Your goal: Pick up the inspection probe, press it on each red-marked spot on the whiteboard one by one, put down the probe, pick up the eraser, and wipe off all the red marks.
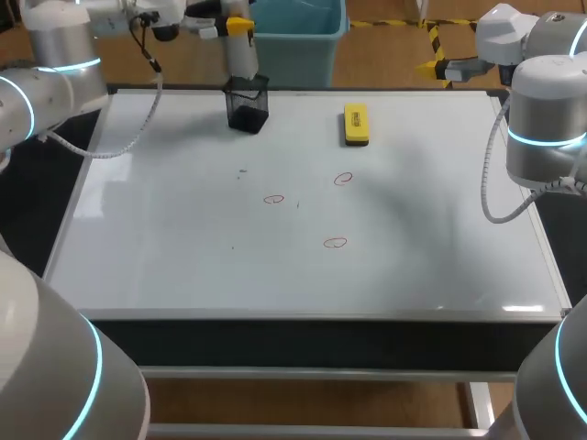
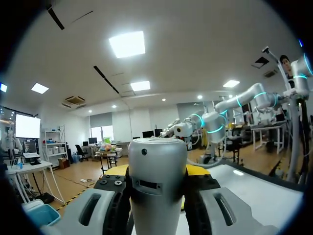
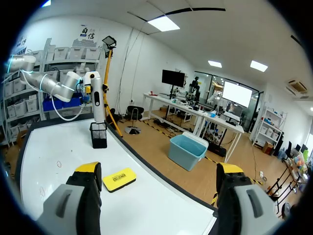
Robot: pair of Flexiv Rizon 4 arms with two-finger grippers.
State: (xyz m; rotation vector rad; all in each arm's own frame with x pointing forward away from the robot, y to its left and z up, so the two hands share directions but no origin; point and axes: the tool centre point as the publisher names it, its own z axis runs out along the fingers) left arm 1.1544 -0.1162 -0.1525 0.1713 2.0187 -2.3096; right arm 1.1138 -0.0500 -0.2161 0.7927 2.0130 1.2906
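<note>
- Left gripper (image 2: 156, 170) – closed on the inspection probe (image 1: 243, 62); a yellow tip presses on either side of the grey cylinder. It hangs over the far left part of the whiteboard (image 1: 183, 257).
- Inspection probe – grey, upright, held near its upper end. Its lower end is at the open top of the black mesh holder (image 1: 249, 105); whether it dips inside cannot be told.
- Black mesh holder – stands on the board near the far edge, directly under the probe.
- Right gripper (image 3: 159, 170) – fingers spread wide, nothing between them. It is held off the far right corner of the board, well apart from the probe.
- Eraser (image 1: 356, 124) – yellow with a dark base, lying flat on the board to the right of the holder. In the right wrist view it lies just ahead of that gripper's fingers.
- Red marks, three small loops, mid-board – one left (image 1: 273, 199), one further right and back (image 1: 343, 179), one nearest the front edge (image 1: 336, 243). All are well apart from the probe.
</note>
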